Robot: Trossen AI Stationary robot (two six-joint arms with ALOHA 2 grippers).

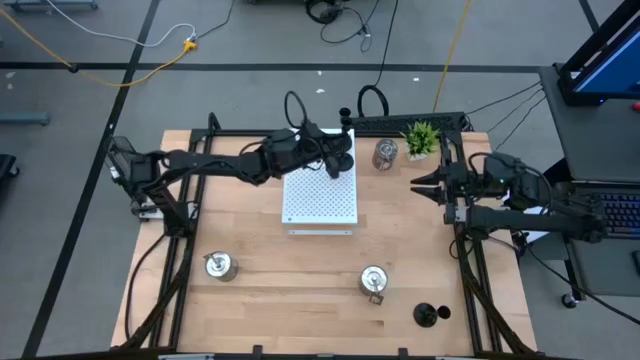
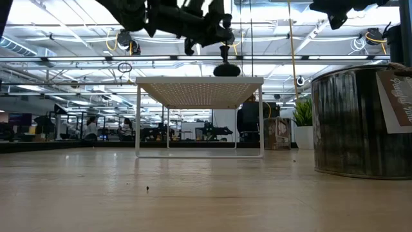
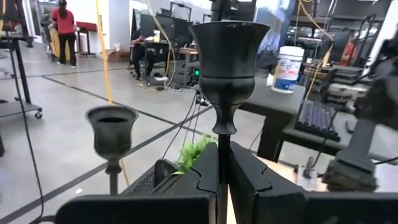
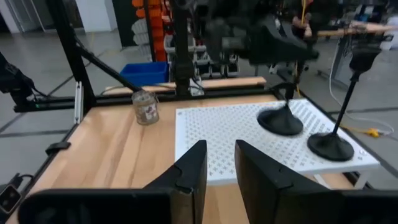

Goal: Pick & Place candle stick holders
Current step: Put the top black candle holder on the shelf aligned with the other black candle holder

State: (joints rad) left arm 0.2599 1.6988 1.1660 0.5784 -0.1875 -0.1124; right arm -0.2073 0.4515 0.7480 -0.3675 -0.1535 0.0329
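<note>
My left gripper is over the far right part of the white perforated board, shut on a matte black candle stick holder. A second black holder stands by its round base on the board next to it. A third black holder stands near the table's near right corner. Silver holders stand on the table at the near left, near middle and far right. My right gripper is open and empty, right of the board. My left gripper pinches the black holder's thin stem just below its cup, between the two fingers. The fingers come about level from the table's left, across the stem. The holder is upright; its round base is in the air above the board.
A small green spiky plant stands at the far edge beside the far silver holder. The board stands on thin legs above the table. Bare wood lies in front of the board and between the near silver holders.
</note>
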